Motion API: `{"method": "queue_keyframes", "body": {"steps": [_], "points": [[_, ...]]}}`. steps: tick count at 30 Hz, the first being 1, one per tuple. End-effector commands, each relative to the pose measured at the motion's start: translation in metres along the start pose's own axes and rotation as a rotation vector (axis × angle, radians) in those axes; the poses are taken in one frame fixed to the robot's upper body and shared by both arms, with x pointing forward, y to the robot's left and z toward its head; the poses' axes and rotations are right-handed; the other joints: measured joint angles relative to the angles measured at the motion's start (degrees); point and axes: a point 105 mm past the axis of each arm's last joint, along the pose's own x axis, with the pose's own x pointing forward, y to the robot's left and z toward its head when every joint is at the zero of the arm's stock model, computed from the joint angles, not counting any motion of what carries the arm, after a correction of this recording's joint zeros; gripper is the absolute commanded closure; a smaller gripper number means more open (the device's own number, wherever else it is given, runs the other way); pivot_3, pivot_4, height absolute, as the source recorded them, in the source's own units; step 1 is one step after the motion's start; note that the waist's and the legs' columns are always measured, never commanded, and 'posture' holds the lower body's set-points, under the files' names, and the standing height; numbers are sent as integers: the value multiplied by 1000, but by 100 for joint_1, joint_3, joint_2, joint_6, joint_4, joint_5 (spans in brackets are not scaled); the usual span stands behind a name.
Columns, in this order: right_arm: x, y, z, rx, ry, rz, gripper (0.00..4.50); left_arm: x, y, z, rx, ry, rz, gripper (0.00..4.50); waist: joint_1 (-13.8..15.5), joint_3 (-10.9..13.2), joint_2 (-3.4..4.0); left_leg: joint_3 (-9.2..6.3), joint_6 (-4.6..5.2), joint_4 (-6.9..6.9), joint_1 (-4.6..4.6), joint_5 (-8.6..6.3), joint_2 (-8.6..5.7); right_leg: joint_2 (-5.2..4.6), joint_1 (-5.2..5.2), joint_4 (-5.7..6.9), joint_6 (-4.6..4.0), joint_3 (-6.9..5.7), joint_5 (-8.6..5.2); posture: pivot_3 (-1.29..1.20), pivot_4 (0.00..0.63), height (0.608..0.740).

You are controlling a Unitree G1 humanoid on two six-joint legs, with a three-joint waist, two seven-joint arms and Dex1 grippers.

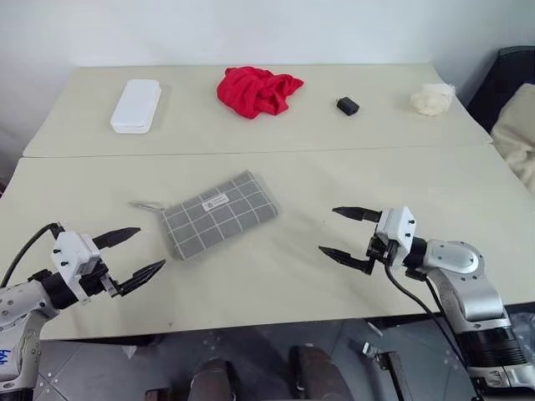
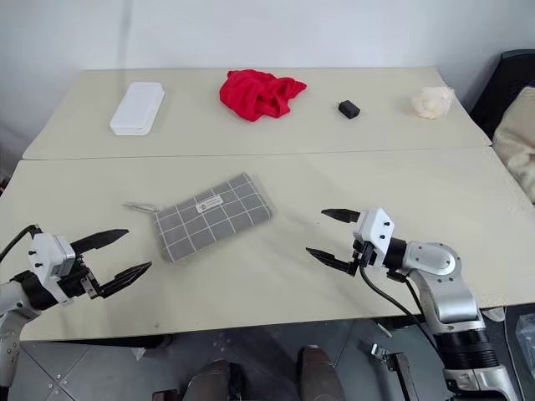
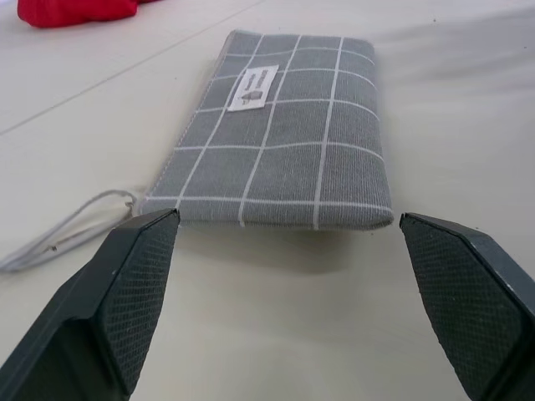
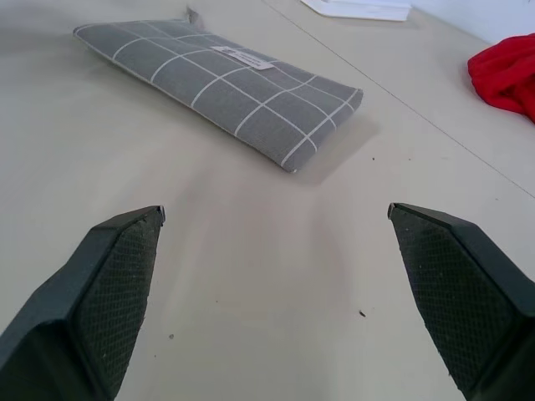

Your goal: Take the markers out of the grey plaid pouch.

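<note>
The grey plaid pouch [image 1: 219, 214] lies flat and closed on the near table, a little left of centre, with its white label up and its zipper loop [image 1: 147, 205] trailing off its left end. The markers are hidden. My left gripper [image 1: 135, 254] hovers open just left of and nearer than the pouch, pointing at its short end [image 3: 267, 213]. Over on the right, my right gripper [image 1: 348, 236] stands open too, a short way off the pouch's other end [image 4: 322, 125]. Nothing sits between either pair of fingers.
On the far table stand a white plastic box [image 1: 136, 105] at the left, a crumpled red cloth [image 1: 256, 89] in the middle, a small black block [image 1: 348, 105] and a pale crumpled wad [image 1: 432, 98] at the right. A seam [image 1: 251, 152] divides the two tables.
</note>
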Motion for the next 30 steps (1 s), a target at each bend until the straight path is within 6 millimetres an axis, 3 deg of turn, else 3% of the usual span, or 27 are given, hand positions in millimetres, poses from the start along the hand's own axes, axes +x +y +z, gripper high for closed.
{"method": "queue_keyframes", "body": {"steps": [1, 7, 12, 14, 17, 20, 23, 26, 30], "points": [[-2, -4, 10, -52, -18, 3, 0, -3, 2, 8, 34, -9, 7, 15, 0, 0, 0, 0, 0, 0, 0, 0, 0, 0, 0, 0, 0, 0, 0, 0, 150, 740], [0, -1, 13, -48, -29, 34, 0, -7, -6, 7, -39, -15, 0, 15, 0, 0, 0, 0, 0, 0, 0, 0, 0, 0, 0, 0, 0, 0, 0, 0, 150, 740], [15, -7, 59, 61, -154, 74, 0, -27, -6, 20, -603, -54, -87, 15, -35, 1, 1, 0, -2, 2, 2, 1, 10, 1, -7, 12, -4, 3, -2, 0, 150, 740], [24, -8, 72, 109, -173, 114, 0, -31, -3, 26, -718, -68, -109, 15, -26, 2, 2, -3, -6, 2, 8, 3, 10, 0, -6, 24, -10, 3, -5, 0, 150, 740], [35, -9, 78, 123, -152, 143, 0, -29, -1, 14, -904, 92, -87, 15, 6, 0, -1, -4, -6, -20, 44, 3, 5, -3, 23, 16, -22, 1, -12, 0, 150, 740], [62, -19, 74, 76, -64, 122, 0, -20, 8, 1, -1035, 155, -25, 15, -12, 1, 0, 3, -9, -37, 64, 5, 0, -3, 37, 6, -23, 2, -12, 0, 150, 740], [95, -35, 68, 144, -14, 26, 0, 0, 12, 1, -1117, 152, -25, 15, -41, 0, -1, 6, -17, -41, 61, 10, 0, -2, 28, 13, -25, 2, -13, 0, 150, 740], [120, -36, 69, 143, 1, 19, 633, 8, 24, 2, -1189, 116, 26, 0, -79, -1, -4, 12, -24, -45, 56, 13, 1, -2, 10, 36, -31, 2, -16, 0, 150, 740], [146, -40, 57, 68, 79, -16, 1942, 8, 25, -7, -1257, 168, 65, 0, -208, -2, -5, 10, -27, -53, 56, 15, 1, -2, -2, 86, -45, -2, -24, 0, 150, 740]]}}
